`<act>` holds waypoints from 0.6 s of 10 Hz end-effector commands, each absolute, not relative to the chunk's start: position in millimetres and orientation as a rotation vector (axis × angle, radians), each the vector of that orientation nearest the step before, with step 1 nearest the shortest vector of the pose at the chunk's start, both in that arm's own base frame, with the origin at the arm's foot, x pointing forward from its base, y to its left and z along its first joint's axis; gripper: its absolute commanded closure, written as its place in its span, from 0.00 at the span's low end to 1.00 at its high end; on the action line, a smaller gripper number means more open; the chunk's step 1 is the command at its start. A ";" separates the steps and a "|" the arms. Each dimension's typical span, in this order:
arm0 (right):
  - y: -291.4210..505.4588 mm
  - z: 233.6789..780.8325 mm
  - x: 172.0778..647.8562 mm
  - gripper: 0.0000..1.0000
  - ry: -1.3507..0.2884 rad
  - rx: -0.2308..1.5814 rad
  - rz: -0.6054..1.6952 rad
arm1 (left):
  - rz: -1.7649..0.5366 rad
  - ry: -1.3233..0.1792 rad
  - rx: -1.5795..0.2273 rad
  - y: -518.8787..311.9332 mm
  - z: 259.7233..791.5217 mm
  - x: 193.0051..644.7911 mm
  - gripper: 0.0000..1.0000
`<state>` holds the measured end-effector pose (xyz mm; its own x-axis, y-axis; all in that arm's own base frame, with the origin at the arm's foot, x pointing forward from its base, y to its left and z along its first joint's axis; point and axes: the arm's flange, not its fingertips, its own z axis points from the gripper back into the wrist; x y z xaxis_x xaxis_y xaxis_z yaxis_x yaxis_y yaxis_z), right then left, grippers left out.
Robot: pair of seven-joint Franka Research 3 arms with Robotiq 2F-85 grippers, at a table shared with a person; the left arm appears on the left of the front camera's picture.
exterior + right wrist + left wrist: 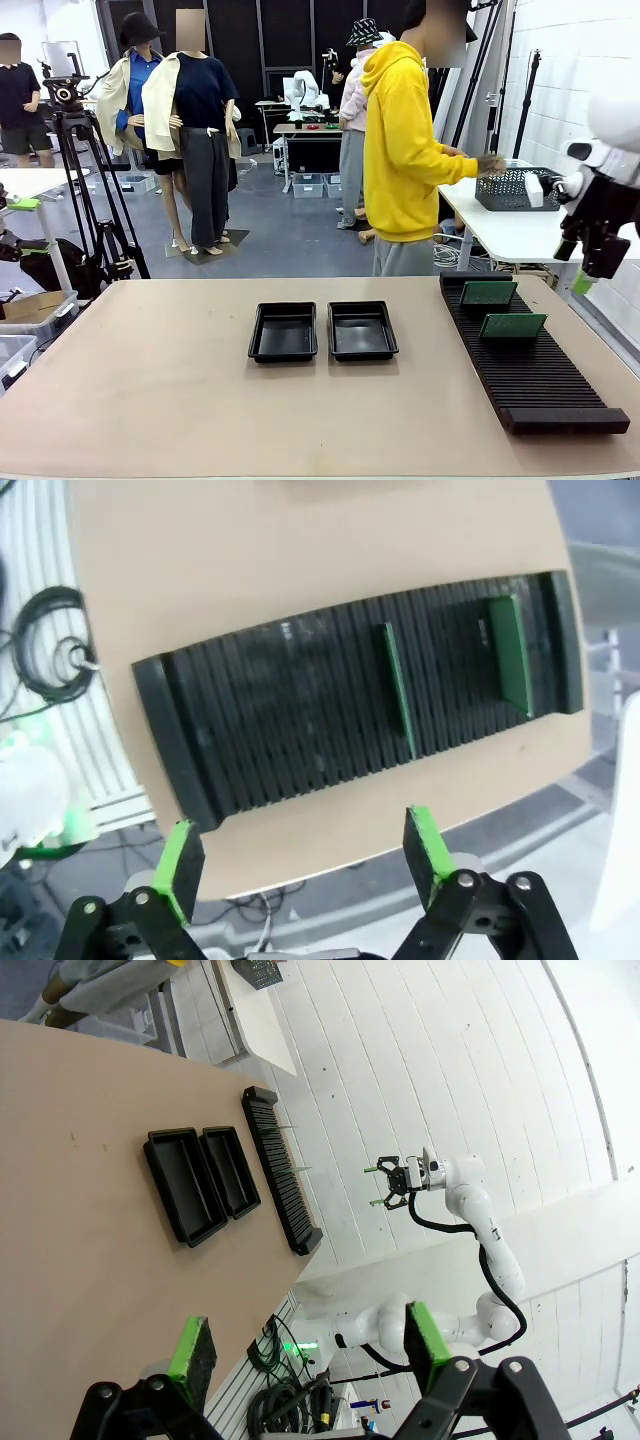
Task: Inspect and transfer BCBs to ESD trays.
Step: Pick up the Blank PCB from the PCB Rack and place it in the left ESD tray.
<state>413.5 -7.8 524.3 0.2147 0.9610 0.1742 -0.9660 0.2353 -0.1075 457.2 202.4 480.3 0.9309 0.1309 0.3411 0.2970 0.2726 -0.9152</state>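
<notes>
Two empty black ESD trays (pixel 284 332) (pixel 362 330) lie side by side at mid-table, also in the left wrist view (pixel 185 1185) (pixel 230 1172). Two green BCBs (pixel 488 293) (pixel 512 325) stand upright in slots at the far end of a long black ribbed rack (pixel 540 380) on the right. My right gripper (pixel 588 272) hangs open and empty above the table's right edge, beside the rack. From its wrist view the open right gripper (pixel 304 858) looks down on the rack (pixel 280 730) and both boards (pixel 398 705) (pixel 512 655). My left gripper (pixel 308 1340) is open, holding nothing, high above the table.
A person in a yellow hoodie (pixel 405 150) stands past the far edge, turned toward a white side table with a grey wire mesh basket (pixel 515 188). A camera tripod (pixel 85 190) stands at the back left. Bare tabletop (pixel 130 380) stretches left of the trays.
</notes>
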 end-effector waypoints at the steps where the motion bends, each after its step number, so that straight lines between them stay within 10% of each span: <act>1: 3.4 504.8 428.9 0.00 -0.215 -0.030 1.316 | -0.100 -0.386 -1.299 202.2 483.7 457.1 0.00; 6: 8.5 480.6 482.8 0.00 -0.149 -0.109 1.539 | -0.100 -0.386 -1.299 202.2 483.7 457.1 0.00</act>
<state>471.1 13.6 478.4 0.0686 0.9962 0.0544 -0.9856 0.0761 -0.1507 457.2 202.4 480.1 0.9310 0.1310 0.3407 0.2966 0.2725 -0.9153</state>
